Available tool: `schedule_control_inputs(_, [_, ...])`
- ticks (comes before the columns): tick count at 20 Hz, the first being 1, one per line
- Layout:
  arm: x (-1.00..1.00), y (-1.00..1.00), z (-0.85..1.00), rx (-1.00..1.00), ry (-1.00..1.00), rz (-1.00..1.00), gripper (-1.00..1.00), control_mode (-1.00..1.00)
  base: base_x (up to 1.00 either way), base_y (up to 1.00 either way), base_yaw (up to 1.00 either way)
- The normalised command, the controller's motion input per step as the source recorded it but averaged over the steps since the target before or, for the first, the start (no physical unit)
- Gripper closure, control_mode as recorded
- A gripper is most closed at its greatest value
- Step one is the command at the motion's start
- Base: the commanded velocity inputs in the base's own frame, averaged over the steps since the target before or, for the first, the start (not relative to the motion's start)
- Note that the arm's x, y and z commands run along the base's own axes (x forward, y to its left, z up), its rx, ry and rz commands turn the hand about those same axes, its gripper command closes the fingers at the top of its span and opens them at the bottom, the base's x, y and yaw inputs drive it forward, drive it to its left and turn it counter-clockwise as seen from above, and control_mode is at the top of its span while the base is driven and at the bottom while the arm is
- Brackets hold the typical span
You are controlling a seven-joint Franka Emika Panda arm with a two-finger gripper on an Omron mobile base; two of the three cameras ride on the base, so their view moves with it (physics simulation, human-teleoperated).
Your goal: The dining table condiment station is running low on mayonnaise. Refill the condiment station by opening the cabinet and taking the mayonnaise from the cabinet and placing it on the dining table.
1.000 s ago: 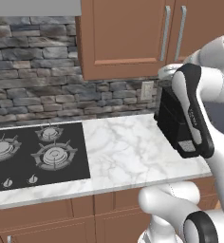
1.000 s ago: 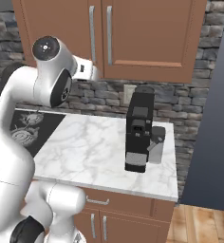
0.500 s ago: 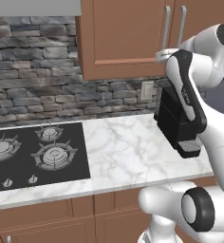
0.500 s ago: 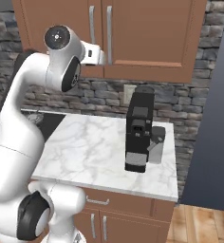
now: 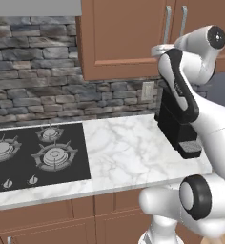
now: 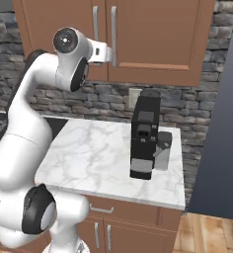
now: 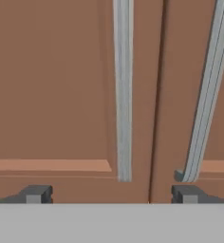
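The cabinet (image 5: 126, 38) is a brown wooden wall unit above the counter, and both its doors are shut. My gripper (image 7: 111, 193) is raised in front of the doors, close to their lower end, and stands open with nothing in it. In the hand view the left door's silver bar handle (image 7: 123, 95) runs down between my fingertips (image 7: 35, 193), and the neighbouring door's handle (image 7: 206, 95) is beside the right tip. The right base view shows my hand (image 6: 104, 52) just short of the two handles (image 6: 113, 29). The mayonnaise is hidden. The dining table is out of view.
A black coffee machine (image 6: 144, 138) stands on the white marble counter (image 6: 94, 158) under the cabinet. A black gas stove (image 5: 33, 155) lies at the counter's left. A stone backsplash with a wall outlet (image 5: 147, 90) runs behind. The counter ends beside a dark wall (image 6: 222, 123) on the right.
My arm has lifted and stretched forward, carrying the hand up from beside the coffee machine to the lower ends of the cabinet handles. The jaws have stayed open.
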Motion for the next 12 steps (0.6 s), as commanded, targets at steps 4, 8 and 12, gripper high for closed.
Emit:
schedule_control_inputs(4, [0.62, 0.0, 0.0, 0.0, -0.08, 0.0, -1.0, -1.0, 0.0, 0.0, 0.0])
schedule_control_inputs(8, [0.67, 0.0, 0.0, 0.0, -0.01, -0.01, -1.0, -1.0, 0.0, 0.0, 0.0])
schedule_control_inputs(12, [0.61, 0.0, 0.0, 0.0, 0.0, -0.01, -1.0, -1.0, 0.0, 0.0, 0.0])
